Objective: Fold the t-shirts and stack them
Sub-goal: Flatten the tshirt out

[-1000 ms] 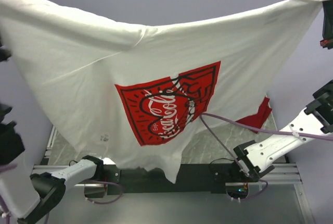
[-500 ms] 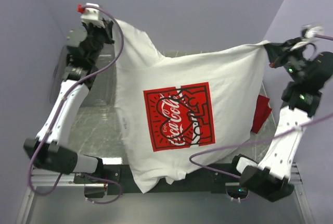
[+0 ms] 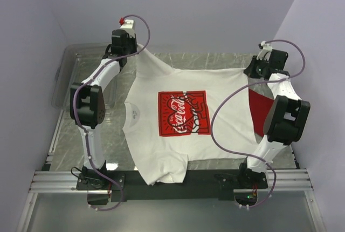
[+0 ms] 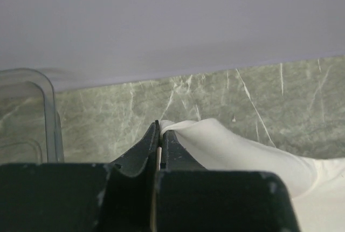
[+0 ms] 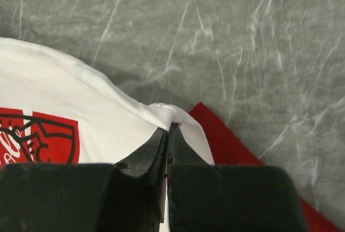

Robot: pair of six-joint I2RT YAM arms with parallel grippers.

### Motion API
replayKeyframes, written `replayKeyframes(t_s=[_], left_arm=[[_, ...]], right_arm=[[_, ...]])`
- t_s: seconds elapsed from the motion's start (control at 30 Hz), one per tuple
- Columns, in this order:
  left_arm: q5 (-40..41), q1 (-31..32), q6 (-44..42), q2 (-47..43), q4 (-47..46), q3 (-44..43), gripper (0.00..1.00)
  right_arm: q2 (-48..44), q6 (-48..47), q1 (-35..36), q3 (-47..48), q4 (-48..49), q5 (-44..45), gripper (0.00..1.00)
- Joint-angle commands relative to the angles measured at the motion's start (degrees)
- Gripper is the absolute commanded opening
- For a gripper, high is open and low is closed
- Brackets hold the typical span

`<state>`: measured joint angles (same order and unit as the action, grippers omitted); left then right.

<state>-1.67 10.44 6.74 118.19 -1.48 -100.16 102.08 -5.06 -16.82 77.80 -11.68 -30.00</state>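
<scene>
Cloth spans the table (image 3: 215, 60) from one gripper to the other, and the next fold turns on that line. At far left sits the clear plastic bin (image 3: 63, 81). Just right of it, the left gripper (image 3: 137, 48) is pinched tight on the far sleeve of the white t-shirt (image 3: 161, 151). The wrist view shows its jaws closed with a fold of white fabric squeezed between them. From there the shirt lies print up, collar to the left and hem to the right. Its long axis therefore runs across the table, parallel to the line between the two grips. Its body spreads from both grippers toward the arm bases, with the near sleeve draped over the table's near edge. On the right, the right gripper (image 3: 252, 73) is clamped likewise on the far hem corner. Under that right edge the red t-shirt (image 3: 260, 108) peeks out, nearer the right arm. By this layout, folding likely means drawing the held far edge toward the bases.
</scene>
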Motion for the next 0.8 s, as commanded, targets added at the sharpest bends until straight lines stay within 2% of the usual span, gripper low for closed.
replayKeyframes(t_s=[0.0, 0.43, 0.77], left_arm=[[1.5, -0.24, 0.03, 0.37, -1.25, -7.59, 0.01], [3.34, -1.21, -1.99, 3.63, -0.63, -16.99, 0.01], [1.42, -1.56, -2.61, 2.92, -0.81, -14.37, 0.01]], right_arm=[[-0.92, -1.62, 1.43, 6.04, 2.89, 3.63, 0.0], [1.19, 1.81, 1.88, 11.49, 2.54, 5.04, 0.0], [4.79, 2.77, 2.14, 16.15, 1.84, 1.09, 0.0]])
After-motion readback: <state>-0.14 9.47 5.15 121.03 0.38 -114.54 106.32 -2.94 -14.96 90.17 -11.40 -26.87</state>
